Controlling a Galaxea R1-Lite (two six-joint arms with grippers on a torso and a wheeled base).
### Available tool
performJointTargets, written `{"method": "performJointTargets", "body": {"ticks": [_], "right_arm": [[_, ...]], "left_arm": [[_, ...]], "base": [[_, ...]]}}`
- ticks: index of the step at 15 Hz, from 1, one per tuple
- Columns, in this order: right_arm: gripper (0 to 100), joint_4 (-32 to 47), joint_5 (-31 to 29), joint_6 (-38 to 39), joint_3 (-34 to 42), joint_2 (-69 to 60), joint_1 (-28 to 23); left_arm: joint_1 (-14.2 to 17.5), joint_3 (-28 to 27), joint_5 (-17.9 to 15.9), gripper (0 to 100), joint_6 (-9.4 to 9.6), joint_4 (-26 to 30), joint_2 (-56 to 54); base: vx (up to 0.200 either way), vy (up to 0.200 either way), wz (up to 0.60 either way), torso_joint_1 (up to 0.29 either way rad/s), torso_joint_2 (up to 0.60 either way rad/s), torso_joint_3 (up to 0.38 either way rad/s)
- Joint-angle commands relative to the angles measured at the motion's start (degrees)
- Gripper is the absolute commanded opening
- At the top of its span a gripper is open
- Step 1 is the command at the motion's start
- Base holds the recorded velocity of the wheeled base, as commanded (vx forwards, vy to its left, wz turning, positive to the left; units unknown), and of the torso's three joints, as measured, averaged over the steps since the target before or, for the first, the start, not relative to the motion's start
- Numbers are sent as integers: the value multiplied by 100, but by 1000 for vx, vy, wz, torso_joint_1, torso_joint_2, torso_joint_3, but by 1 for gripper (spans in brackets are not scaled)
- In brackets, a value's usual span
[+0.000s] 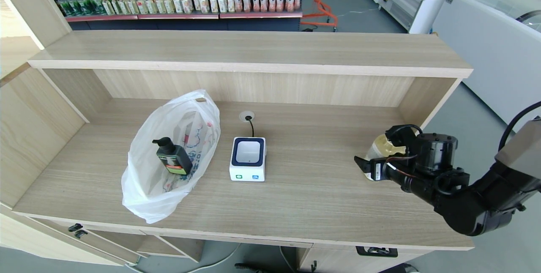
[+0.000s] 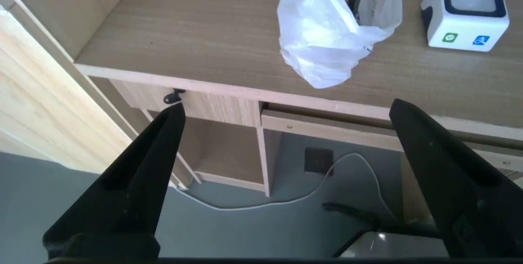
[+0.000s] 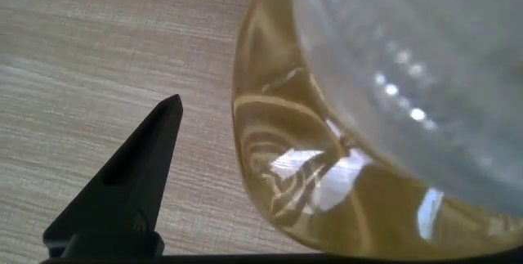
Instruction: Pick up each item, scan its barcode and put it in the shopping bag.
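Observation:
A white plastic shopping bag (image 1: 143, 188) lies open on the left of the wooden counter, with a dark green pump bottle (image 1: 173, 157) inside it. The white scanner (image 1: 248, 159) with a dark blue rim stands at the middle. On the counter's right side is a bottle of yellowish liquid (image 1: 380, 147), close up in the right wrist view as a clear rounded wall (image 3: 343, 158). My right gripper (image 1: 376, 149) is open with the bottle between its fingers; one finger (image 3: 135, 182) stands a little apart from the bottle. My left gripper (image 2: 288, 109) hangs open with nothing in it, in front of and above the counter's edge.
The counter (image 1: 312, 188) has a raised back wall (image 1: 253, 85) and side walls. The scanner's black cable (image 1: 251, 127) runs to a hole at the back. From the left wrist, the bag (image 2: 327, 35) and scanner (image 2: 464, 6) sit above drawers at the counter's front.

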Motion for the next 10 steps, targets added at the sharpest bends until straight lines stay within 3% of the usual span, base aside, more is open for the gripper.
{"method": "performJointTargets", "body": {"ticks": [1, 10], "right_arm": [[0, -9, 7, -26, -65, 73, 4], [0, -325, 15, -703, -162, 179, 4]], "left_arm": [[0, 0, 1, 100, -5, 1, 6], [0, 0, 1, 100, 3, 1, -2]], "base": [[0, 0, 0, 0, 0, 0], [0, 0, 0, 0, 0, 0]]}}
